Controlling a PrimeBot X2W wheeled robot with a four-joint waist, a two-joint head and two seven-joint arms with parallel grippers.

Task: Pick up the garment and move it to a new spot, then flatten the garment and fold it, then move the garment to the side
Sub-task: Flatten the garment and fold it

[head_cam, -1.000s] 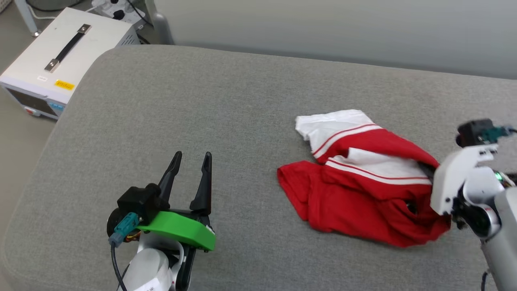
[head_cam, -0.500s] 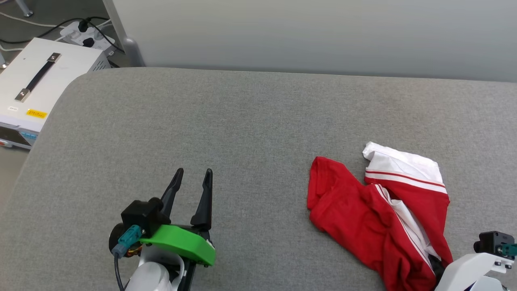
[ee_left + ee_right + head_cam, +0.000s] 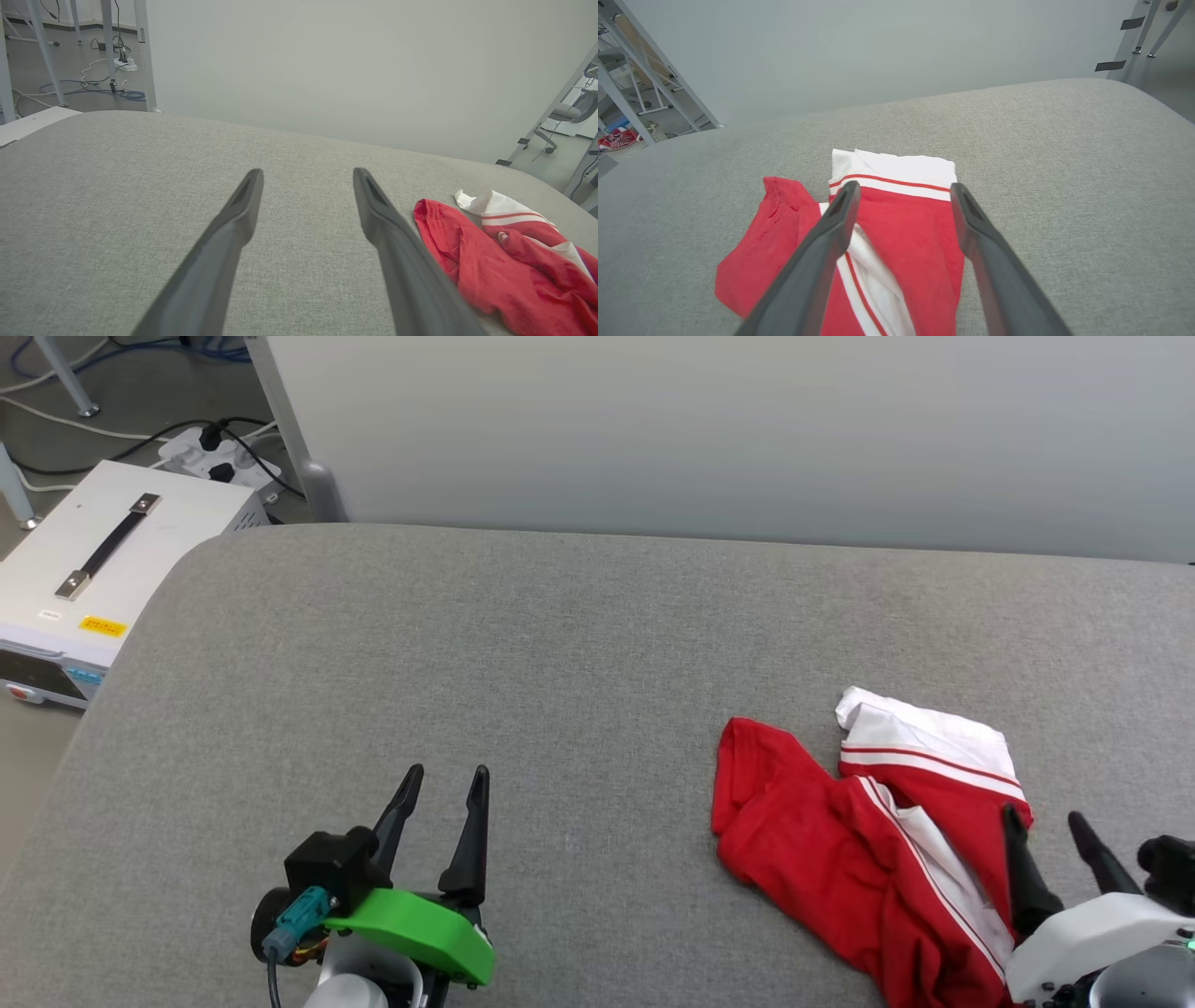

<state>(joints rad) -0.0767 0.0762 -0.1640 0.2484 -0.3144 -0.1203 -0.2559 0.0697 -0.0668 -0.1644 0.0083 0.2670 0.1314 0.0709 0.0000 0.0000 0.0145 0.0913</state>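
Opened the right gripper point(image 3: 1040, 817) since a half-second back, letting go of the garment point(image 3: 840, 859), now crumpled on the grey cushion point(image 3: 560, 644). Lies directly under and ahead of that gripper's spread fingers, long axis running away from it and leftward. Leaves the left gripper point(image 3: 448, 771), also wide open and empty, well off to that gripper's left. Favours the right arm, probably, for the flattening grasp.

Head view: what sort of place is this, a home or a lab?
Probably a lab or test room: a white equipment box with a black strap handle sits on the floor beside the grey fabric-covered platform, near a white power strip with loose cables.
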